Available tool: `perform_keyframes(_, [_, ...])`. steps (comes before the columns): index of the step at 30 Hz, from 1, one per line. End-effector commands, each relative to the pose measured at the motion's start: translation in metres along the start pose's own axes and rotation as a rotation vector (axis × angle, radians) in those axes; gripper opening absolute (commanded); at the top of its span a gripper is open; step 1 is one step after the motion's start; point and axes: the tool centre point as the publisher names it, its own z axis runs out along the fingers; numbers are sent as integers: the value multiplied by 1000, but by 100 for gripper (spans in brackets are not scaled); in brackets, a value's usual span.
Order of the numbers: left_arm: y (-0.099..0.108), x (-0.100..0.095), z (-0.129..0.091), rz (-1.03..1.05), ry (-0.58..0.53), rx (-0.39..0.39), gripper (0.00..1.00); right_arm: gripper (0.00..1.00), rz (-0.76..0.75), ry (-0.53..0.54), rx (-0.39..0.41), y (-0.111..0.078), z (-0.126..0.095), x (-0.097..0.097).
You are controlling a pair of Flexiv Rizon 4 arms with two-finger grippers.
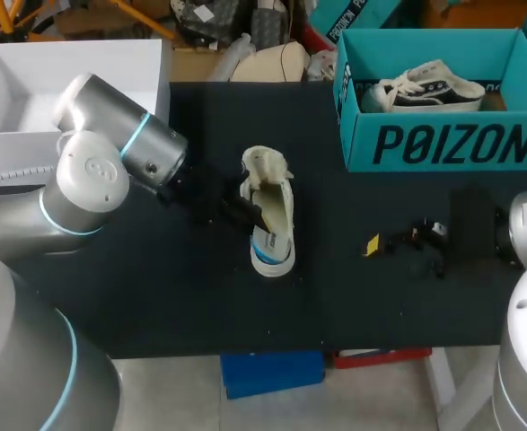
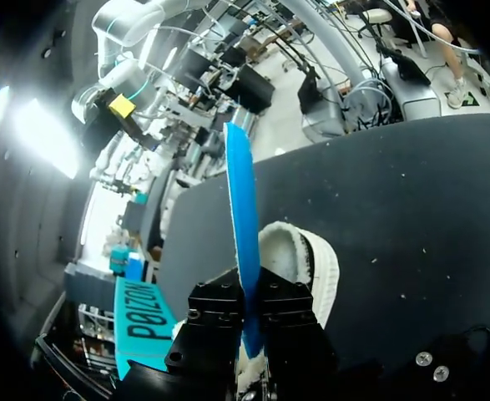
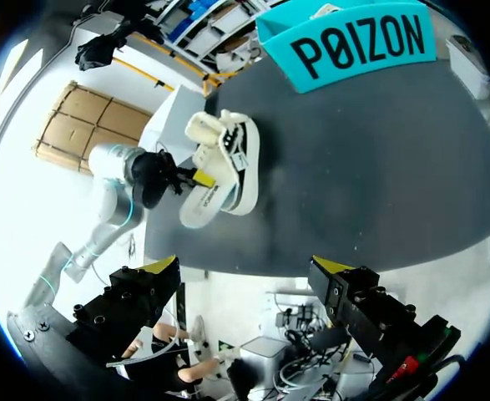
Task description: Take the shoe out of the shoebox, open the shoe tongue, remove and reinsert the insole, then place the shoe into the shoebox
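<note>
Left wrist view: left hand (image 2: 253, 313) is clamped on the blue insole (image 2: 241, 217), black fingers pinching it flat-side to flat-side so it stands edge-on, thin and stiff enough to hold its own shape. The shoe (image 2: 299, 251) sits just ahead of and under the fingers on the black table (image 2: 411, 209): white upper, fleecy cream lining, rubbery sole. From the head view it looks upright on its sole with the opening facing up, which makes sense as a straight pull/push line for the insole (can't tell which of the two this is; my guess is mid-removal or start of reinsert). Right hand (image 3: 245, 267) hangs near the table's front edge, well apart from the shoe, fingers spread wide with nothing between them. So the shoe isn't braced, and it may slide if the insole drags. The teal cardboard shoebox (image 1: 443, 144) sits at the far right corner, lid off, with a dark second shoe (image 1: 429, 90) in it.
</note>
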Motion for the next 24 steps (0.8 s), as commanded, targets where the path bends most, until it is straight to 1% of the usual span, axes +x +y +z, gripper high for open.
perform_keyframes(1, [2,0,8,22,25,-30,0,100,1,-4,-1,0,2,1])
perform_keyframes(5, [8,-3,10,38,32,-47,0,100,1,-4,-1,0,2,1])
perform_keyframes(7, [12,-4,10,31,23,-44,0,100,1,-4,-1,0,2,1])
perform_keyframes(15, [28,-1,7,12,17,-77,0,100,1,-4,-1,0,2,1])
perform_keyframes(19, [28,-1,4,6,17,-79,0,100,1,-4,-1,0,2,1])
perform_keyframes(20, [27,-1,3,3,18,-71,1,100,1,-4,-1,0,2,1])
perform_keyframes(21, [25,-2,3,-2,20,-57,17,100,1,-4,-1,0,2,1])
perform_keyframes(22, [24,-2,2,0,19,-54,22,100,1,-4,-1,0,2,1])
perform_keyframes(24, [23,-3,2,1,15,-54,15,100,1,-4,-1,0,2,1])
